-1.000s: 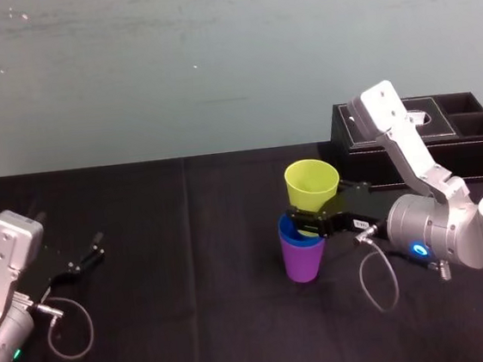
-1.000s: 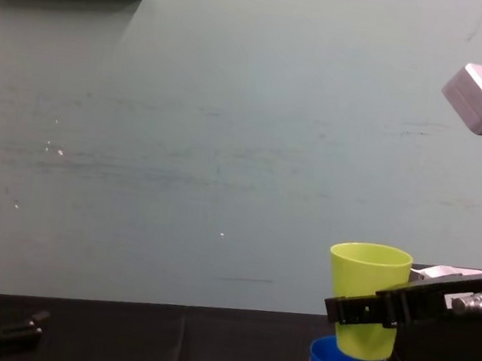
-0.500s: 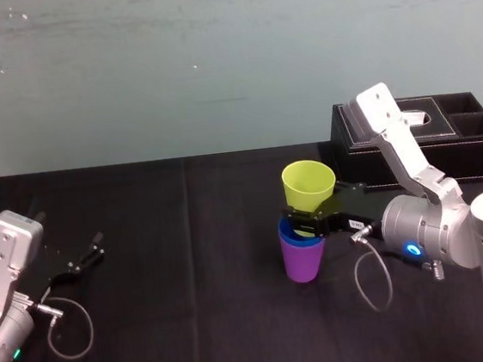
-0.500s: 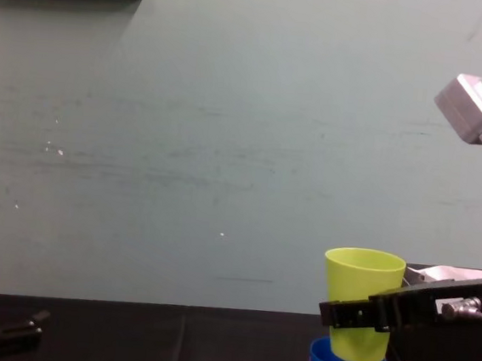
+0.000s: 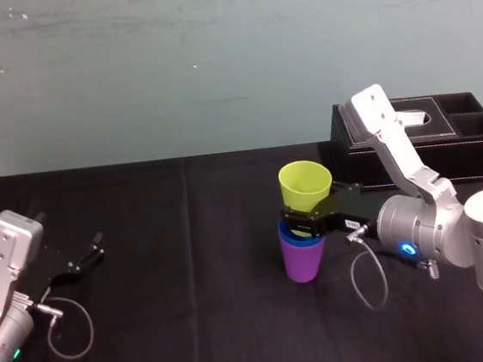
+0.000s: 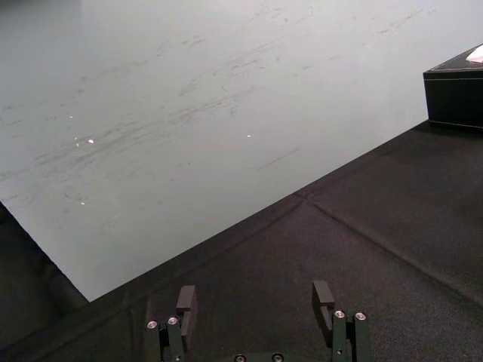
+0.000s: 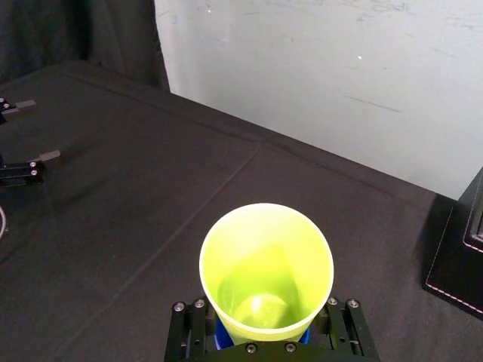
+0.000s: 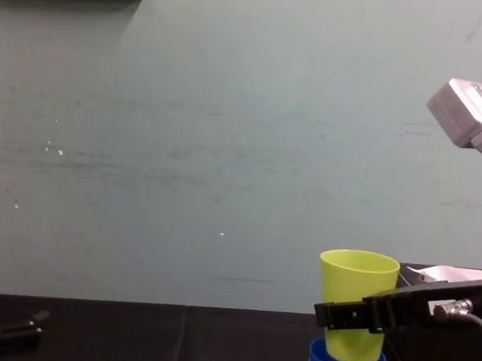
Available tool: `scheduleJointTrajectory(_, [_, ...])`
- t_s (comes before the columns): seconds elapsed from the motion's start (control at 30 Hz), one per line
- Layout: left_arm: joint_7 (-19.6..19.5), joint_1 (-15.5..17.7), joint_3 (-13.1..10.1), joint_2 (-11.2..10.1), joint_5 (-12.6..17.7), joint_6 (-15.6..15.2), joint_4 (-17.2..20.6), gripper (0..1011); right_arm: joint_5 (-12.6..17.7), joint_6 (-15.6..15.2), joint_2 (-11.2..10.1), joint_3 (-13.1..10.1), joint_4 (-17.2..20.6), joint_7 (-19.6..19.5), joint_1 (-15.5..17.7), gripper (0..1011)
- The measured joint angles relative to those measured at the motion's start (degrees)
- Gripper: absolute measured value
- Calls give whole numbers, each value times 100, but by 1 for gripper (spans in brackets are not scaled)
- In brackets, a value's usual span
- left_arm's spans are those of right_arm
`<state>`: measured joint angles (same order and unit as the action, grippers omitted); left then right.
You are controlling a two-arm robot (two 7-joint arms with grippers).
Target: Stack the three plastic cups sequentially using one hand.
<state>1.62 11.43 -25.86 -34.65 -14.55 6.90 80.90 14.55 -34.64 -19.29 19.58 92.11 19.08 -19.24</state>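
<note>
The right claw (image 5: 302, 221) is gripping the yellow-green cup (image 5: 305, 188) low on its wall, with its fingers pressing against both sides. It is holding the cup upright, the base sitting just inside the blue cup (image 5: 298, 238). The blue cup is nesting in the purple cup (image 5: 303, 263), which is standing on the black counter (image 5: 194, 307) right of centre, in front of the black box (image 5: 369, 157). The left claw (image 6: 255, 302) is lying idle at the counter's far left, its fingers spread apart and gripping nothing.
</note>
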Motion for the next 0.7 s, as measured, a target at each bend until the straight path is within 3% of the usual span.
scheduleJointTrajectory(0.7, [0,0,0,0,0,0,0,1000,21,110,35,86,-147,-42,-41,710])
